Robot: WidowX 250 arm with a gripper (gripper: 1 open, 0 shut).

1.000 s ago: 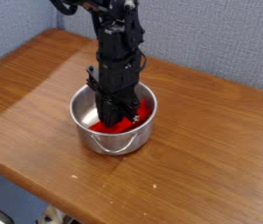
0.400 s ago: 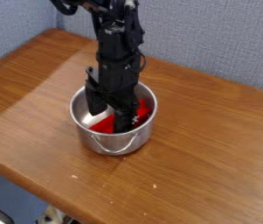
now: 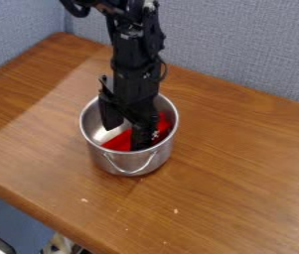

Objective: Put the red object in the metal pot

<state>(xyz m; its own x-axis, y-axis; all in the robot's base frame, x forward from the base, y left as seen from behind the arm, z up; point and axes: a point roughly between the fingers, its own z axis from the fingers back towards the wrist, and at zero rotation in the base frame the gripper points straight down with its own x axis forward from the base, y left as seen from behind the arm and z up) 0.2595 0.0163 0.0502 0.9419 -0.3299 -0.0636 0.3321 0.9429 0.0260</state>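
The metal pot stands near the middle of the wooden table, shiny, with a thin wire handle hanging at its front. The red object lies inside it on the bottom, partly covered by the arm. My gripper reaches down into the pot from above, its dark fingers spread open over the red object and not closed on it.
The wooden table has its front edge running diagonally at the lower left. A blue-grey wall stands behind the table. The black arm comes down from the top centre.
A second ago the gripper was shut on the red object inside the pot. Its fingers have since spread open, leaving the red object lying in the pot.
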